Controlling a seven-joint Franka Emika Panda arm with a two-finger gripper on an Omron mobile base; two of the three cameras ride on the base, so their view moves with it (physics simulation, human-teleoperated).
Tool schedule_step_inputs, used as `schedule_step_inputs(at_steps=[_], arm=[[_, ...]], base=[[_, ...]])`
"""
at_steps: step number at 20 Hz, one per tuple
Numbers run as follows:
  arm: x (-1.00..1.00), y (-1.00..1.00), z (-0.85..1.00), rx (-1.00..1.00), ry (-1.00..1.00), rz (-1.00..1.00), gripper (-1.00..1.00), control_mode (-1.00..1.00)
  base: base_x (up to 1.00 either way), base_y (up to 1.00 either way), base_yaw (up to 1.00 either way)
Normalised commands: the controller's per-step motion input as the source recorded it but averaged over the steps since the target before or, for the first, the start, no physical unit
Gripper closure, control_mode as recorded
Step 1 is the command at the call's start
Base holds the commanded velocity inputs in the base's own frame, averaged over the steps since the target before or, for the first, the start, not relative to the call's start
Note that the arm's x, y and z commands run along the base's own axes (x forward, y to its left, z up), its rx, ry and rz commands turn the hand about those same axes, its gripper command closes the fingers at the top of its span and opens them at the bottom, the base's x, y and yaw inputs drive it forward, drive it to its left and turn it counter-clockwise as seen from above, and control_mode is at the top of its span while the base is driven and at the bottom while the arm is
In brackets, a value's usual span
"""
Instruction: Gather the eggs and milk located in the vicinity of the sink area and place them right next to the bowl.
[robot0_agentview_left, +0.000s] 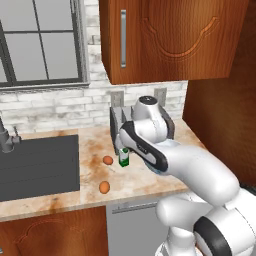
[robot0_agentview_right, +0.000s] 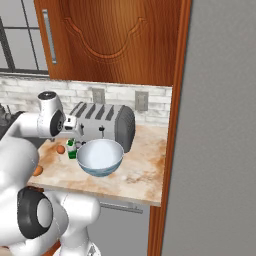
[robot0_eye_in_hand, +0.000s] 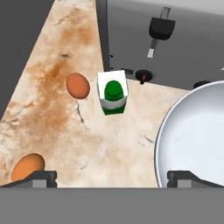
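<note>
Marbled beige table (robot0_eye_in_hand: 109, 144) holds two orange-brown oval eggs (robot0_eye_in_hand: 78, 85), one (robot0_eye_in_hand: 28, 166) nearer the front edge. White milk carton (robot0_eye_in_hand: 113, 93), green cap, upright between eggs, glossy round bowl (robot0_eye_in_hand: 197, 135) and silver toaster (robot0_eye_in_hand: 183, 39). End effector (robot0_eye_in_hand: 111, 178) open, empty, above.

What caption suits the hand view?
Open gripper above the counter: milk upright between an egg and the bowl.
</note>
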Motion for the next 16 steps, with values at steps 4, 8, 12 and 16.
schedule_step_inputs(at_steps=[4,8,12,16], arm=[[0.19,0.07,-0.16,0.0,0.0,0.0,-1.0,-1.0],[0.17,0.0,-0.16,0.0,0.0,0.0,-1.0,-1.0],[0.19,0.0,-0.21,0.0,-0.01,0.0,-1.0,-1.0],[0.19,0.01,-0.27,0.0,0.0,0.0,-1.0,-1.0]], base=[[0.0,0.0,0.0],[0.0,0.0,0.0],[0.0,0.0,0.0],[0.0,0.0,0.0]])
